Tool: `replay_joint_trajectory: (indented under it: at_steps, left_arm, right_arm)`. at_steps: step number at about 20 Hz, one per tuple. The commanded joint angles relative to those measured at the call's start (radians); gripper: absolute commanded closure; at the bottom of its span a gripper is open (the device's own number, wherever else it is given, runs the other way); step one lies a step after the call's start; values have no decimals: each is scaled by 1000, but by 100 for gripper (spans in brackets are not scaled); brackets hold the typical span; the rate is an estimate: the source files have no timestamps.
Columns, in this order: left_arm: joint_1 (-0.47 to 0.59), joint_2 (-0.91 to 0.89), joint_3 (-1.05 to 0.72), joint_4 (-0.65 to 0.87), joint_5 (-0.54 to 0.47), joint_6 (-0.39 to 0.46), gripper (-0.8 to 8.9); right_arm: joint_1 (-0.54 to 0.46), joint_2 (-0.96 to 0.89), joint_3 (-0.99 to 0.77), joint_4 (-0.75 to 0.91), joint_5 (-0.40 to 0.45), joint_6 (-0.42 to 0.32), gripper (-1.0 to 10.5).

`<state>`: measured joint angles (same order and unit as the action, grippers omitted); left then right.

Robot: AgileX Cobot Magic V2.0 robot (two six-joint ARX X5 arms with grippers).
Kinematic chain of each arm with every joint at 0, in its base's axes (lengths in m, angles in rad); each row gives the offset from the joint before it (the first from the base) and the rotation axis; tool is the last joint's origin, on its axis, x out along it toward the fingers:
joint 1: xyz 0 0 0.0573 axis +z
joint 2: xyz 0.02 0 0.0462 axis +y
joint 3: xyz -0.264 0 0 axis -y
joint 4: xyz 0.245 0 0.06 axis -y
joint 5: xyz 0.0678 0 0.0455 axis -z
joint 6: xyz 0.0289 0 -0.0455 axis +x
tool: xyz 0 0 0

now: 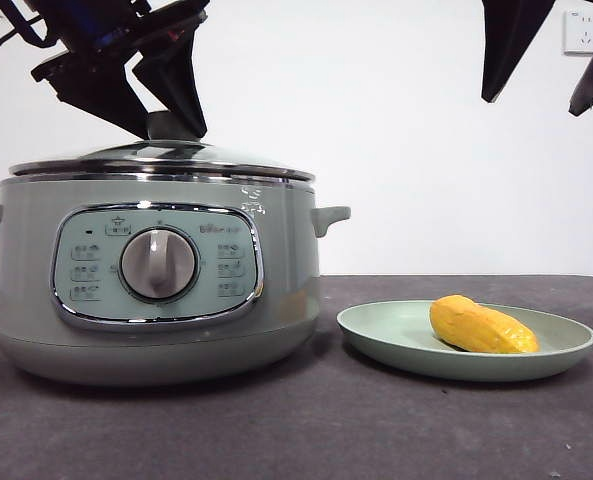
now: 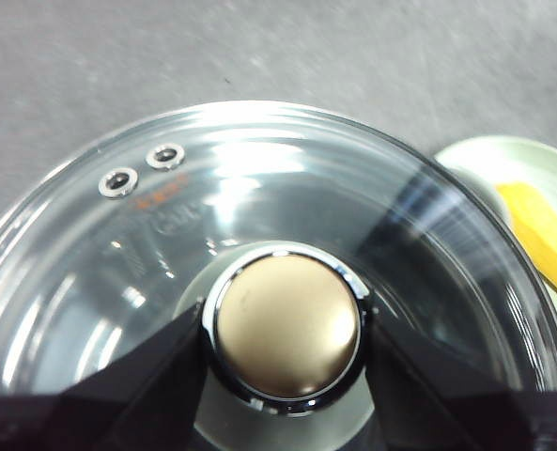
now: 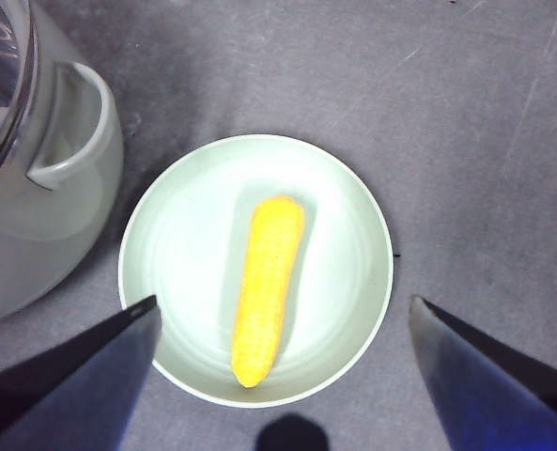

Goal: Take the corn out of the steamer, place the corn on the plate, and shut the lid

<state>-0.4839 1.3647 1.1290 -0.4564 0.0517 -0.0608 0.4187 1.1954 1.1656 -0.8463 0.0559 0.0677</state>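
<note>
The lid [image 1: 161, 160] sits flat on the steamer [image 1: 156, 290], its glass dome [image 2: 259, 188] filling the left wrist view. My left gripper [image 2: 285, 324] comes down from above at the left of the front view [image 1: 172, 128]. Its two jaws press against both sides of the lid's round knob [image 2: 287, 324]. The corn [image 1: 481, 326] lies on the plate [image 1: 376, 330] to the right of the steamer. My right gripper [image 3: 283, 301] hangs open high above the plate [image 3: 184, 235] and the corn [image 3: 264, 287], holding nothing, and shows as black tips at the top right [image 1: 532, 105].
The steamer's side handle [image 3: 71, 132] points toward the plate, with a narrow gap between pot and plate. Dark grey table [image 1: 376, 430] runs in front. A white wall with a socket [image 1: 583, 30] stands behind.
</note>
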Motion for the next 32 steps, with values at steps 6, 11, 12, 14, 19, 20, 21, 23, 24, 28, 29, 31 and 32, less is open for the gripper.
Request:
replay_joint_trajectory:
  at_steps: [6,11,12,14,19,20,21,23,24,28,29,31,32]
  left_arm:
    - [-6,6,0,-74,31,-14,822]
    - [-6,6,0,-80,-53,12,822]
    - [-6,6,0,-80,-62,13,822]
    - [-6,6,0,-80,-68,13,822]
    - [-6,6,0,-73,-73,12,552]
    - [-6,6,0,-67,-73,11,407]
    - [-6,6,0,-63,-73,11,346]
    - [-6,6,0,-56,-74,8,342]
    - [-6,6,0,-48,-74,8,342]
    - [-7,-62,3,-89,-70,-23,345]
    - [-8,-102,3,-112,-71,-22,347]
    - [-8,-177,3,-161,-77,-12,424]
    - [-8,-214,3,-189,-80,3,516]
  right_arm:
    - [0,2,-6,8,3,9,507]
    - [0,2,-6,8,3,10,507]
    - [0,2,-6,8,3,10,507]
    - [0,2,-6,8,3,10,507]
    - [0,2,-6,8,3,10,507]
    - [0,2,-6,8,3,10,507]
    - [0,2,-6,8,3,10,507]
    - [0,2,-6,8,2,10,507]
    - [0,2,-6,9,2,9,507]
    - [2,-2,-6,38,-6,-10,510]
    - [2,-6,-6,37,-5,-12,510]
    - [3,-21,-11,38,-5,-14,547]
    - [3,-38,-26,55,-5,-14,614]
